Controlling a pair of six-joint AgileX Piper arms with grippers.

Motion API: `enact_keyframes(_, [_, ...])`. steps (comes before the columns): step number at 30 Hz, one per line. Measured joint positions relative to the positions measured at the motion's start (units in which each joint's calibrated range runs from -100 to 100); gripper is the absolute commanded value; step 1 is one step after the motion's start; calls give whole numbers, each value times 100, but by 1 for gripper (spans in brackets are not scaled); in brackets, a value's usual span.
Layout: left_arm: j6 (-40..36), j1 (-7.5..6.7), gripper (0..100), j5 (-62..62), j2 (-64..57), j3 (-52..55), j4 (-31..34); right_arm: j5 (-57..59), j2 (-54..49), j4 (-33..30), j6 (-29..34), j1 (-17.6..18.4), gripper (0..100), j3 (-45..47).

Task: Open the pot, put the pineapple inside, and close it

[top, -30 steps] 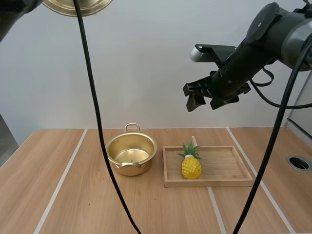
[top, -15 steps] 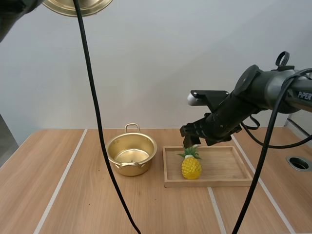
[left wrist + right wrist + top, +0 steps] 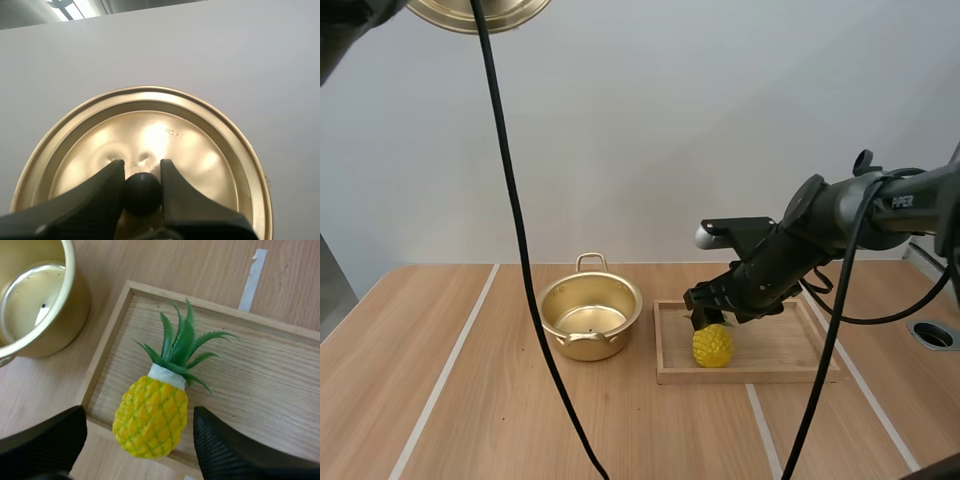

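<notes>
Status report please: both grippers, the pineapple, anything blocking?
Left gripper shut on lid, high. Right gripper open, above pineapple in wooden tray. Pot open, nothing blocking.

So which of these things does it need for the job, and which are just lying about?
For the job: pot; lid, held up by the left hand; pineapple, with the open right hand above it.
Just there: wooden tray under the pineapple; table.

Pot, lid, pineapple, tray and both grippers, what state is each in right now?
Pot: open, empty.
Lid: off, held up by its knob.
Pineapple: in the tray, not gripped.
Tray: holding only the pineapple.
Left gripper: shut on the knob.
Right gripper: open above the pineapple.
</notes>
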Motion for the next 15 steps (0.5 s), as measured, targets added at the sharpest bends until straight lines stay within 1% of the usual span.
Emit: enact_keyframes(15, [0,0,0,0,0,0,0,-329,690,443,-354,0,100,0])
